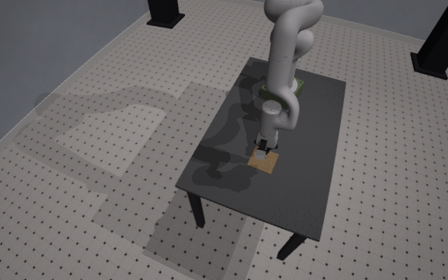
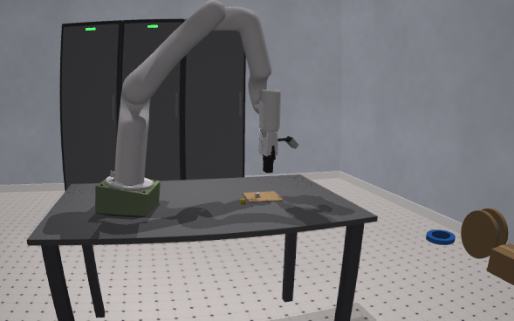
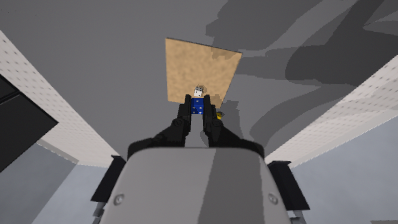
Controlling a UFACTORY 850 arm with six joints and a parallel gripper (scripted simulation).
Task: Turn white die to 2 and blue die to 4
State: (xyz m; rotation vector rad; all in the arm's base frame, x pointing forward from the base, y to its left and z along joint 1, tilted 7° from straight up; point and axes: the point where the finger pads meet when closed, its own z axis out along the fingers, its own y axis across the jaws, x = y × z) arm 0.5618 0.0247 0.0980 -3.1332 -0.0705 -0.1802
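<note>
The black two-fingered gripper (image 3: pixel 198 114) is clamped on a small blue die with white pips (image 3: pixel 198 105), pinched between its fingertips at the centre of the wrist view. In the exterior view the gripper (image 2: pixel 268 165) hangs high above the table, pointing straight down.

Just beyond the blue die in the wrist view, a small white die with dark pips (image 3: pixel 199 91) lies on the near part of a square tan cork-like mat (image 3: pixel 200 67), which fills the upper middle of that frame. A small yellow die (image 3: pixel 219 115) peeks out just right of the fingertips; in the exterior view it (image 2: pixel 243 201) sits on the dark grey table (image 2: pixel 198 227) just beside the mat's left corner, off the mat.

The grey arm rises from a green box-shaped base (image 2: pixel 124 205) at the table's left end.
</note>
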